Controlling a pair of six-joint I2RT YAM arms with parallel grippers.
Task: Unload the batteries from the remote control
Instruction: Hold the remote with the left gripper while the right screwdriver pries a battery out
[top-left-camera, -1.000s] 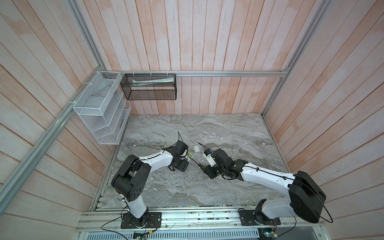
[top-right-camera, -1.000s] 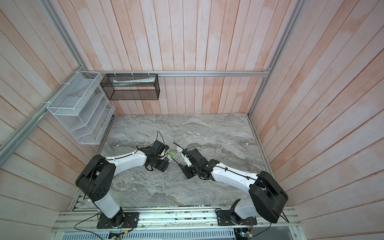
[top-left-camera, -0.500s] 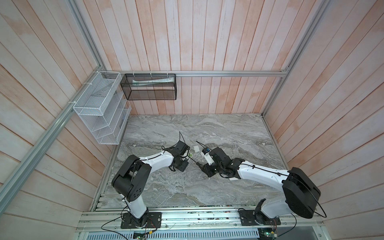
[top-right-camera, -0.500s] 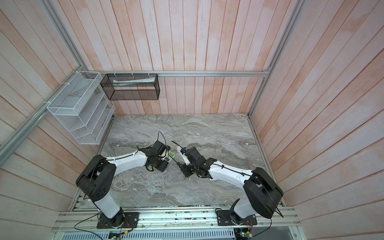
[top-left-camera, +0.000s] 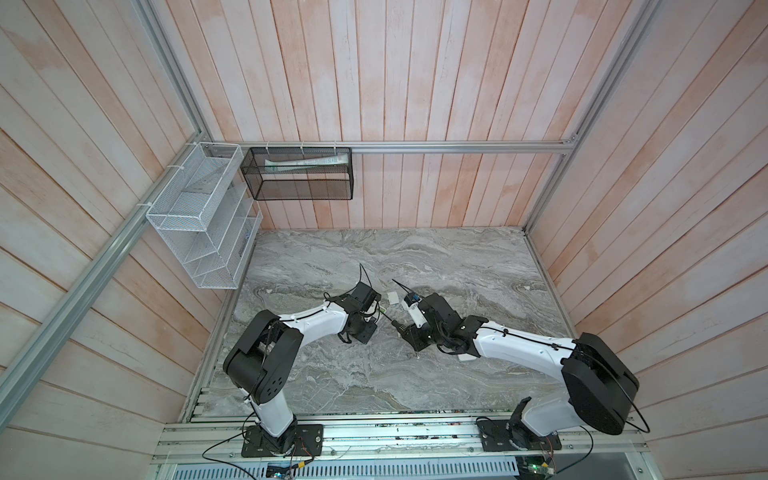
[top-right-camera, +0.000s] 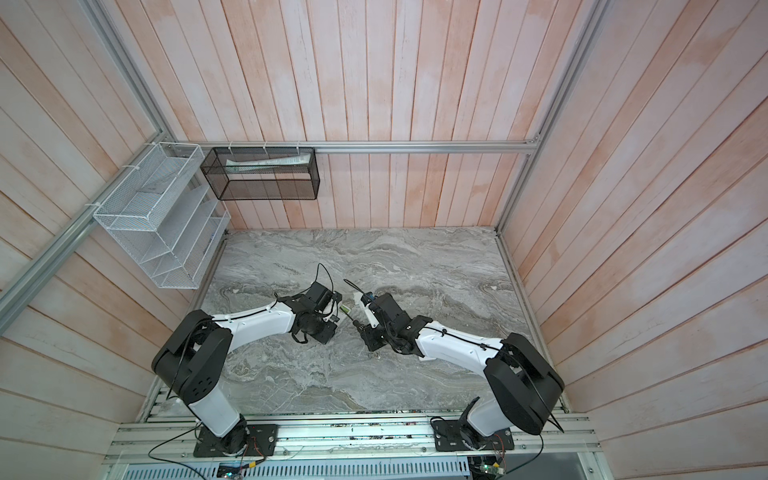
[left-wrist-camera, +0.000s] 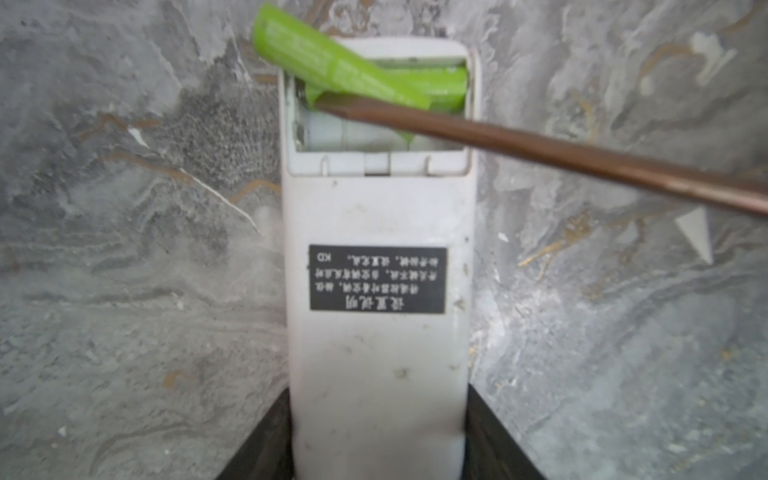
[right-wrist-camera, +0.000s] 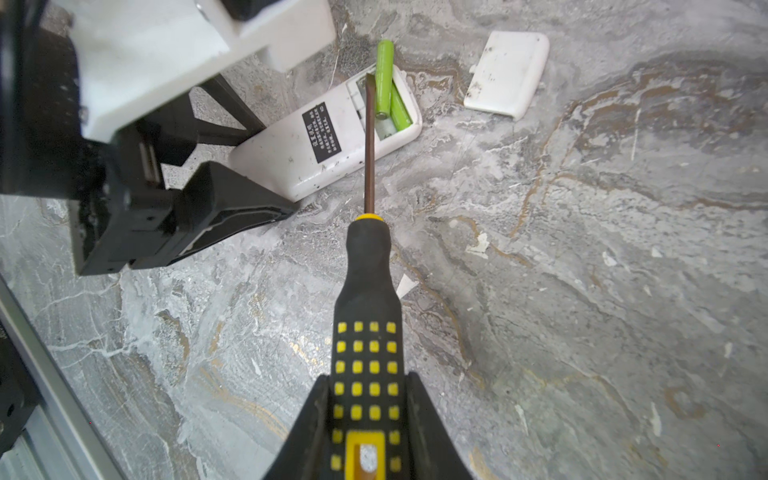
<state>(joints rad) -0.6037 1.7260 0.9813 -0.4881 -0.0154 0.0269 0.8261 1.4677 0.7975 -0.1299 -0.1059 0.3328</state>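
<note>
Batteries (left-wrist-camera: 440, 81) lie in the remote control's (left-wrist-camera: 374, 353) open bay, one tilted up. Under hard prying, the remote, pinched by the left pincer (left-wrist-camera: 378, 399), could be dislodged, or the screwdriver (right-wrist-camera: 368, 291), clamped in the right pincer (right-wrist-camera: 368, 378), slipped off, flinging the raised battery (left-wrist-camera: 324, 58).

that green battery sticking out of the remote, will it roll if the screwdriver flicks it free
Probably: the raised battery is a smooth cylinder and the marble table looks flat. It looks rigid, so the screwdriver should lever it off the remote, not bend it.
</note>
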